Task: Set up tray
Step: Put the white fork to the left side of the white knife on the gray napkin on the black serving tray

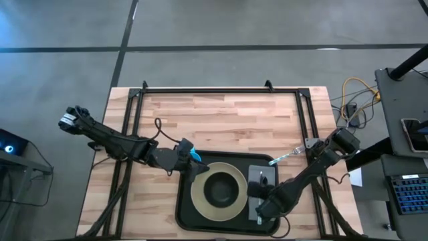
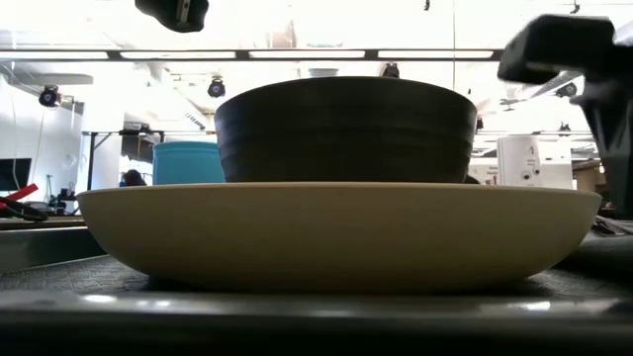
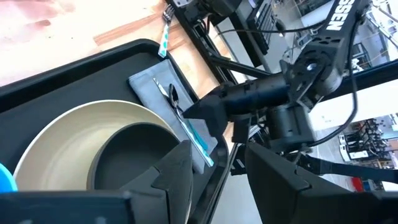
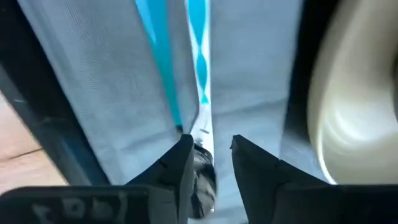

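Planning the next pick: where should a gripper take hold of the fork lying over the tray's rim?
Grip the fork across its thin teal handle, coming straight down. The end of its handle lies over the tray's rim, with free space on both sides for the fingers.

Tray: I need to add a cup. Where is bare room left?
On the tray, little: plate with bowl fills the left, napkin with cutlery and the right gripper the right. The bare table behind is free.

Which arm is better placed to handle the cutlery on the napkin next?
Right: the right gripper hangs open over the spoon on the grey napkin. The left gripper sits beyond the plate.
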